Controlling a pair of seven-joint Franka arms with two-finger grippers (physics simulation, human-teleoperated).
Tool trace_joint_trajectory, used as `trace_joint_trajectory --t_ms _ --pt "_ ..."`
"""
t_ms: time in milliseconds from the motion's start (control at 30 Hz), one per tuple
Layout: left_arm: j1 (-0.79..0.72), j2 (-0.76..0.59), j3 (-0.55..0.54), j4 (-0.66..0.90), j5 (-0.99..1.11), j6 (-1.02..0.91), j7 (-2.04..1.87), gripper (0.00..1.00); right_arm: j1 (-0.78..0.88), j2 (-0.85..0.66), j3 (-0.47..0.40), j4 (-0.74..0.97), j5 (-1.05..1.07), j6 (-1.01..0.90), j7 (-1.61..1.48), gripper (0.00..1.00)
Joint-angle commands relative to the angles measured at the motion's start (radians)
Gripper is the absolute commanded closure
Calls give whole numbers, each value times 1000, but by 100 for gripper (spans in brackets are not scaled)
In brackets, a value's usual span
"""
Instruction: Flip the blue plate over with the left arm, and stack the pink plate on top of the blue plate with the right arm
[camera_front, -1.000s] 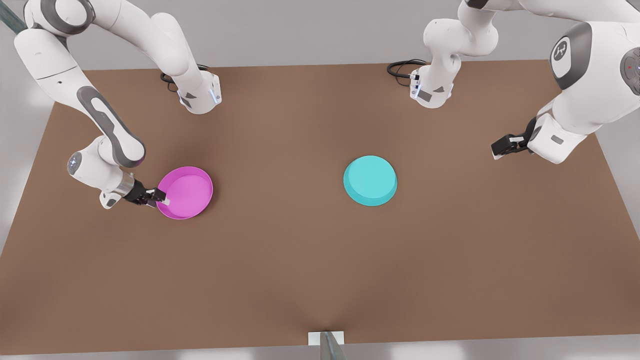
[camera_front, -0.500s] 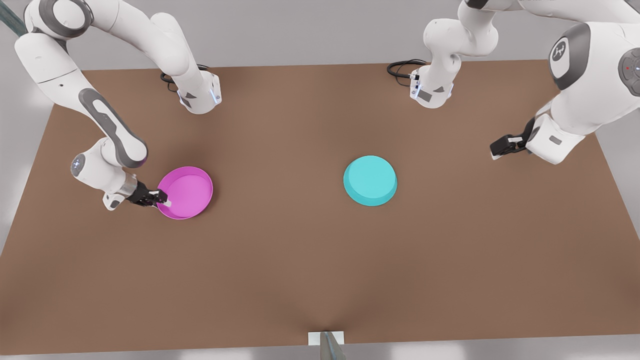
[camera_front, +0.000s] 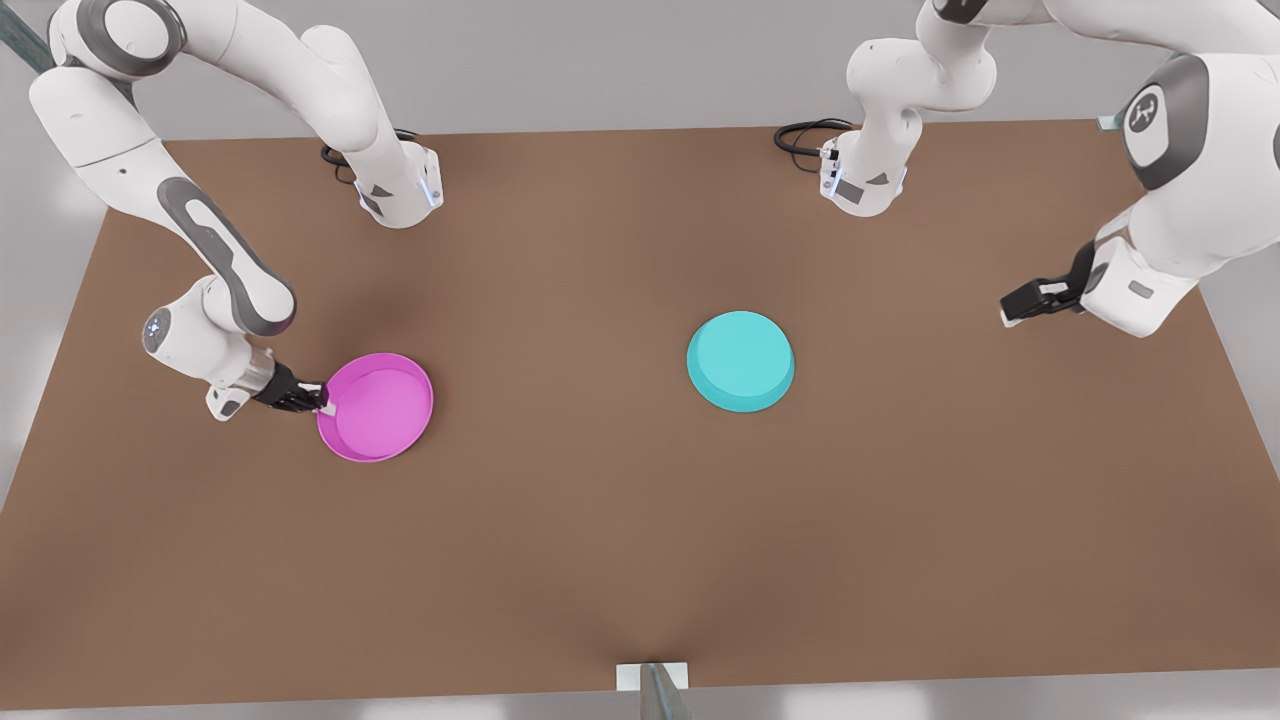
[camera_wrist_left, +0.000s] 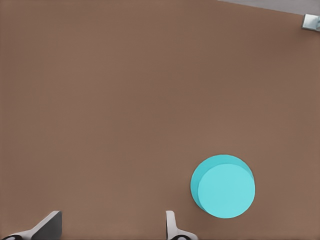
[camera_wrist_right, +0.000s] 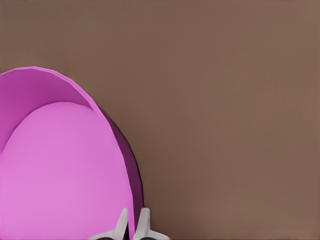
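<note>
the blue plate (camera_front: 740, 360) is a round, shallow cyan dish lying upside down, flat base up, near the middle of the desk. the pink plate (camera_front: 377, 407) is a round magenta dish with a paler floor, open side up, well apart toward the front view's left, its rim pinched by the right hand (camera_front: 322, 400).

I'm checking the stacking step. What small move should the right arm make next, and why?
Probably carry the pink plate toward the blue plate. The right gripper is pinched on its rim; the blue plate lies base-up, apart, and the left gripper waits open off to the side.
</note>
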Motion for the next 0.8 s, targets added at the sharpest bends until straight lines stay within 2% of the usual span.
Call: trace_joint_trajectory --t_ms 0,233,367,533,633,767 --pt "0 1 -1 0 0 0 0 0 0 0 -1 0 -6 0 5 79" --pt "2 -1 1 -2 1 0 0 0 -10 0 4 0 -5 -62 54 79" --pt "2 -1 -1 -2 1 0 0 0 -76 -5 93 -3 -3 -117 117 79" --pt "2 -1 -1 -2 1 0 2 0 -124 -6 150 -8 -1 -160 154 79" --pt "4 -1 -1 -2 1 0 2 0 -79 -31 176 -1 63 -158 183 79" --pt "2 1 1 -2 1 0 2 0 94 -144 176 3 282 -155 200 79"
